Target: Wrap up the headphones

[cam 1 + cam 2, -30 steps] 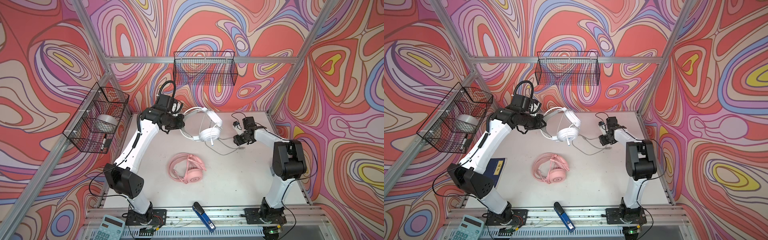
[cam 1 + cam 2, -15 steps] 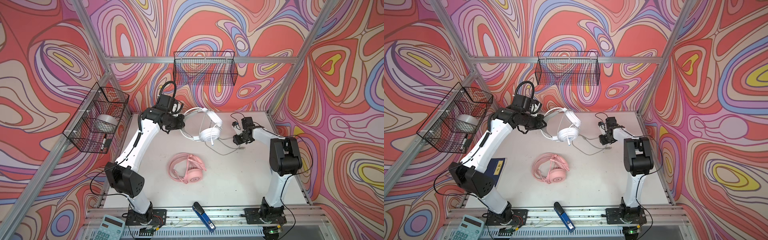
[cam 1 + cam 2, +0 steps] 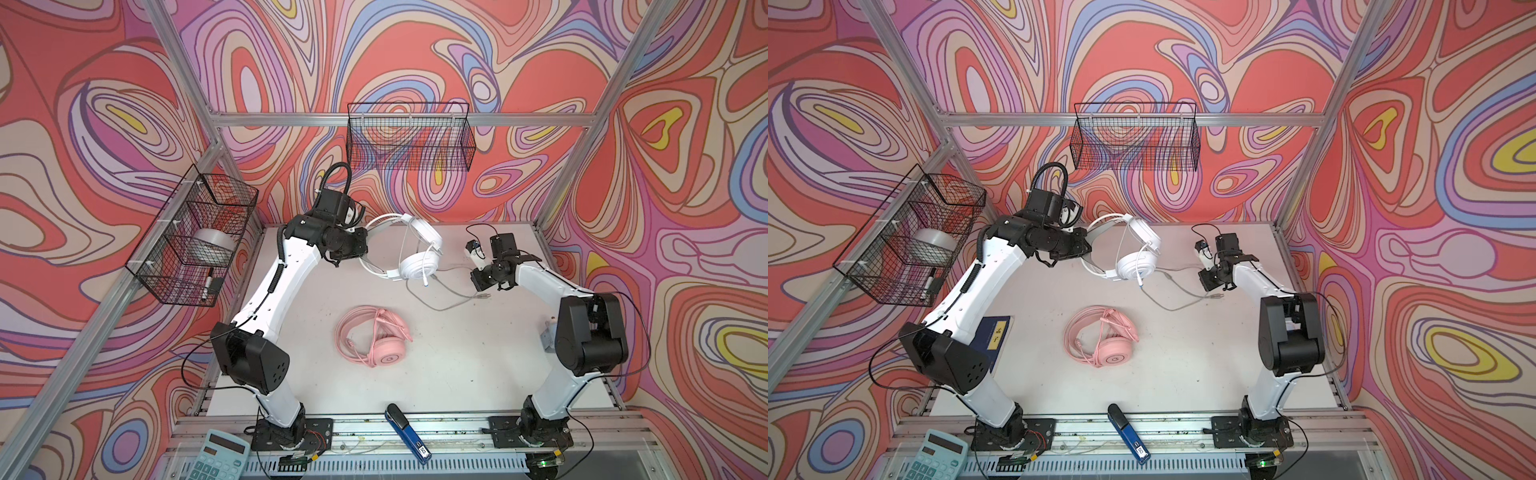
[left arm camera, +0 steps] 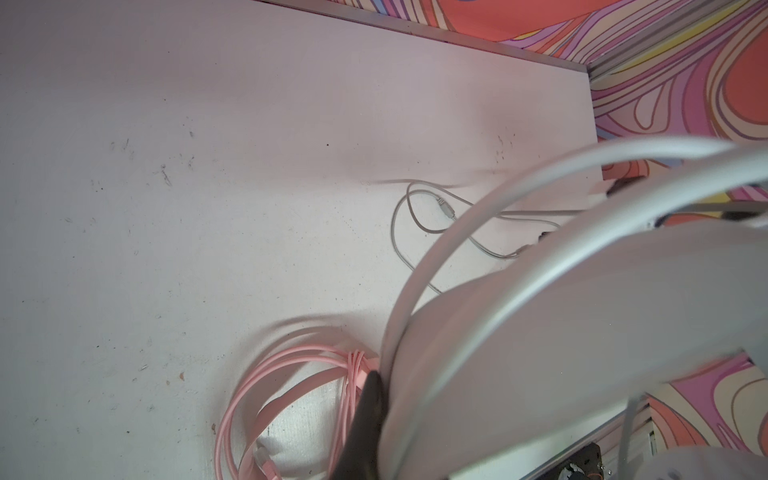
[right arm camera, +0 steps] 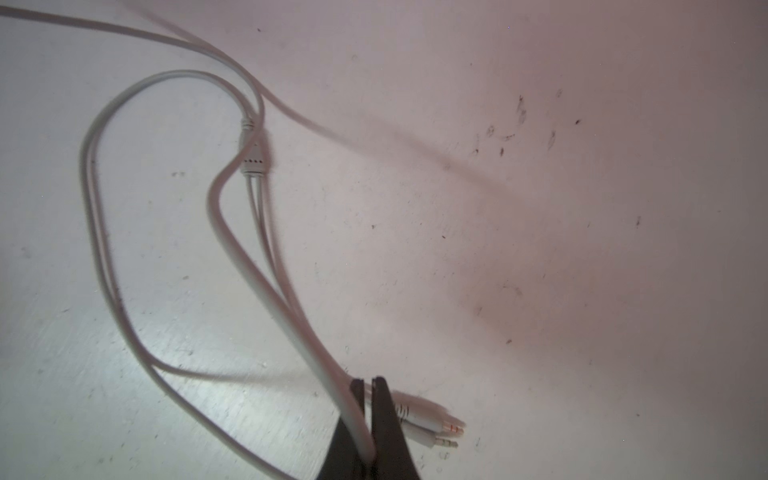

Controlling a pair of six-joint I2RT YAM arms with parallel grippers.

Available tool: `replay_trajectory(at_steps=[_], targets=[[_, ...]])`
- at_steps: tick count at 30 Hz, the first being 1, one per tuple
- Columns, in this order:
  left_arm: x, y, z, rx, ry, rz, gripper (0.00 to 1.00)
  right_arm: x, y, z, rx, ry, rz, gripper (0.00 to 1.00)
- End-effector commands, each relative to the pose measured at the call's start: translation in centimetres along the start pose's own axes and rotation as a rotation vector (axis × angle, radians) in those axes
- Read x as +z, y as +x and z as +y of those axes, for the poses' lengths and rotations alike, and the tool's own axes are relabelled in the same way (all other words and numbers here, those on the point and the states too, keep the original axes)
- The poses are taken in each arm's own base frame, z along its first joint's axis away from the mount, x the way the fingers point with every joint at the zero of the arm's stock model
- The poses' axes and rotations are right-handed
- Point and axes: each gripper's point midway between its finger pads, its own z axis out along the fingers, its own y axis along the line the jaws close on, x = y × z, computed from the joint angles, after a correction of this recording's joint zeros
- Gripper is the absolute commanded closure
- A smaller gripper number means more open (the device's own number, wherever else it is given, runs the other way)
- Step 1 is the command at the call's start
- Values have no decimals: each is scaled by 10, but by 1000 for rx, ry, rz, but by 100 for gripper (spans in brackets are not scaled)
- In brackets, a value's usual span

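Observation:
The white headphones (image 3: 419,266) (image 3: 1136,266) hang above the back of the table, held by the headband in my left gripper (image 3: 365,243) (image 3: 1087,246), which is shut on it. In the left wrist view the white headband (image 4: 540,311) fills the frame beside one dark finger (image 4: 370,407). Their grey cable (image 3: 440,306) (image 5: 249,270) trails over the table to my right gripper (image 3: 478,286) (image 5: 368,386), shut on it just above the two plugs (image 5: 440,432). The pink headphones (image 3: 386,353) (image 3: 1113,353) lie at the table's centre with the pink cable (image 4: 291,374) coiled round them.
A wire basket (image 3: 409,137) hangs on the back wall. Another wire basket (image 3: 191,241) on the left wall holds a tape roll. A blue device (image 3: 407,432) and a calculator (image 3: 220,457) lie on the front rail. A dark booklet (image 3: 996,332) lies under the left arm.
My right gripper has shut on the grey cable near its plugs. The left gripper and the white headphones have stayed where they were.

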Motion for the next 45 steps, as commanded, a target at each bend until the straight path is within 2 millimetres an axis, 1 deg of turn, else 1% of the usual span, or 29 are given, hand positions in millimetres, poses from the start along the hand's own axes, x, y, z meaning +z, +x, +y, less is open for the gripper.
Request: replay_trajectory(at_steps=[1,9,13,15,21,24,27,32,39,45], targets=[[1,-18,4,-68,-24,-72,100,-24,-2,31,-122,-45,-30,100],[17,-30,21,-149,-121,-100,100,-71,5,89,-399,-101,-120,100],[28,-32,31,-180,-169,-102,100,-98,1,112,-511,-130,-207,100],[34,-32,34,-188,-182,-98,100,-107,-3,124,-557,-149,-240,100],[49,-28,43,-178,-254,-79,100,-132,-20,145,-642,-184,-301,100],[56,-24,44,-166,-280,-63,100,-139,-28,155,-688,-206,-305,100],[62,-19,43,-152,-290,-45,100,-144,-41,159,-701,-206,-310,100],[68,-13,39,-110,-314,-22,100,-151,-63,160,-658,-218,-313,100],[73,-5,33,-49,-344,8,100,-159,-99,152,-582,-195,-307,100],[76,3,25,-4,-341,30,100,-158,-118,142,-528,-159,-279,100]])
